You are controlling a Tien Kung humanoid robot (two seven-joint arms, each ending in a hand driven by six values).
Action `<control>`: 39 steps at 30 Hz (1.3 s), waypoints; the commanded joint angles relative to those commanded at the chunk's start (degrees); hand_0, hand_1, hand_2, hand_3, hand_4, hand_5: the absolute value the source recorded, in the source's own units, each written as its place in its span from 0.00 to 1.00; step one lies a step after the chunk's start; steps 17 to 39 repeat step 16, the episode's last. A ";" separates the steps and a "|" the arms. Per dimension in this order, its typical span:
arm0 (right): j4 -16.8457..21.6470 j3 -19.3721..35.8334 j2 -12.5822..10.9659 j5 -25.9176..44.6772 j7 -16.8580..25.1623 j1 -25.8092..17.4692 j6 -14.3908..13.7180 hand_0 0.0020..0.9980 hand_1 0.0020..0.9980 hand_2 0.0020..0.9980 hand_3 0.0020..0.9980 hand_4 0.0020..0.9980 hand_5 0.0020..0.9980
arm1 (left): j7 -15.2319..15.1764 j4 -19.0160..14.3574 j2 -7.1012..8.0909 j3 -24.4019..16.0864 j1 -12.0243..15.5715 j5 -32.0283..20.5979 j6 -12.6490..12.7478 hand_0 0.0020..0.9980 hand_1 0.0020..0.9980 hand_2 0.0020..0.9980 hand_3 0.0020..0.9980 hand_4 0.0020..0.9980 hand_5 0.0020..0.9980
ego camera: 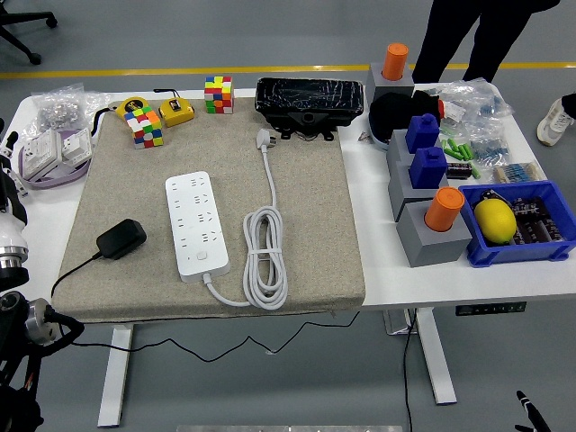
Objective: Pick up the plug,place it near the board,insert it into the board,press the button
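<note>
Our left hand sits at the left edge, and most of it is cut off, so we cannot tell if it is open or closed. We can only see some white, silver and black parts there, low beside the mat. It is not touching the plug. Our right hand is hard to find; only a thin black tip pokes in at the bottom right corner, well below the table.

The plug is black and lies on the mat, just left of the board. Its black wire runs off the mat's near left side and hangs under the table. The board is white and lies flat in the middle of the mat. Its white cord is coiled just to its right and ends in a white plug head near the black box.

A person stands at the far side, but we only see dark legs, cut off at the top
</note>
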 joint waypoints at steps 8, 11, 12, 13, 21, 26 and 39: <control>0.00 0.17 -0.08 -0.06 -0.03 0.17 -0.04 0.81 0.76 0.73 0.78 1.00 1.00 | 0.34 -0.05 -0.06 0.14 -0.13 0.80 -0.12 0.88 0.97 0.98 0.99 1.00 0.97; 0.00 0.12 -0.08 0.02 0.00 0.16 -0.04 0.81 0.76 0.73 0.78 1.00 1.00 | 0.46 -0.10 0.00 0.12 -0.14 1.02 -0.19 0.88 0.97 0.98 0.99 1.00 0.97; 0.00 0.18 -0.07 -0.03 -0.01 0.17 -0.04 0.81 0.76 0.73 0.78 1.00 1.00 | 0.48 -0.11 0.01 0.11 -0.14 1.04 -0.19 0.88 0.97 0.98 0.99 1.00 0.97; 0.00 0.20 -0.07 -0.04 0.00 0.16 -0.04 0.81 0.76 0.73 0.78 1.00 1.00 | 0.55 -0.12 0.02 0.09 -0.13 1.16 -0.23 0.88 0.97 0.98 0.99 1.00 0.97; 0.00 0.18 -0.02 -0.03 0.02 0.09 -0.02 0.81 0.76 0.73 0.78 1.00 1.00 | 0.91 -0.20 0.02 0.05 -0.10 1.80 -0.53 0.88 0.97 0.98 0.99 1.00 0.97; 0.00 0.18 -0.02 -0.03 0.02 0.09 -0.02 0.81 0.76 0.73 0.78 1.00 1.00 | 0.91 -0.20 0.02 0.05 -0.10 1.80 -0.53 0.88 0.97 0.98 0.99 1.00 0.97; 0.00 0.18 -0.02 -0.03 0.02 0.09 -0.02 0.81 0.76 0.73 0.78 1.00 1.00 | 0.91 -0.20 0.02 0.05 -0.10 1.80 -0.53 0.88 0.97 0.98 0.99 1.00 0.97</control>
